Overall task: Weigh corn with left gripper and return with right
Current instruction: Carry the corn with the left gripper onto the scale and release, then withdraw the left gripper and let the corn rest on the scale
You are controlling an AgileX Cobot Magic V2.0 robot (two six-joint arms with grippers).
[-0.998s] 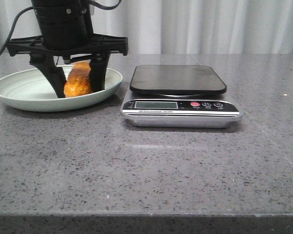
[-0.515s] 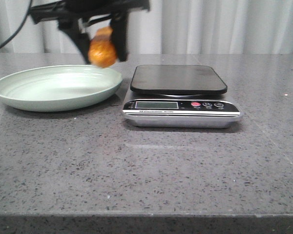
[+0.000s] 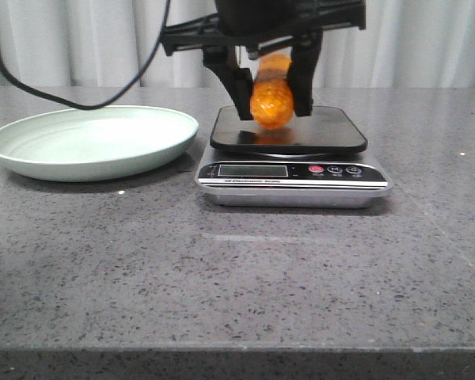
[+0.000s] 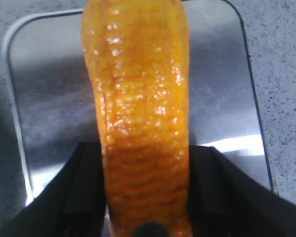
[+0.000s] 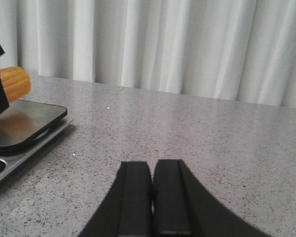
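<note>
My left gripper [image 3: 271,101] is shut on the corn [image 3: 271,96], an orange-yellow bumpy cob piece, and holds it just above the dark platform of the kitchen scale [image 3: 324,133]. In the left wrist view the corn [image 4: 140,108] fills the middle, clamped between the two black fingers [image 4: 81,190], with the scale platform [image 4: 222,89] beneath. My right gripper [image 5: 152,170] is shut and empty, low over the table to the right of the scale; it is out of the front view. The corn's end [image 5: 14,83] shows in the right wrist view.
A pale green plate [image 3: 32,150] lies empty at the left of the grey stone table [image 3: 237,285]. The scale's display and buttons [image 3: 332,169] face the front. A black cable [image 3: 55,91] hangs over the plate. White curtains stand behind.
My left gripper lifted the corn out of the plate and carried it right; it now hangs over the scale platform. The plate is left empty.
</note>
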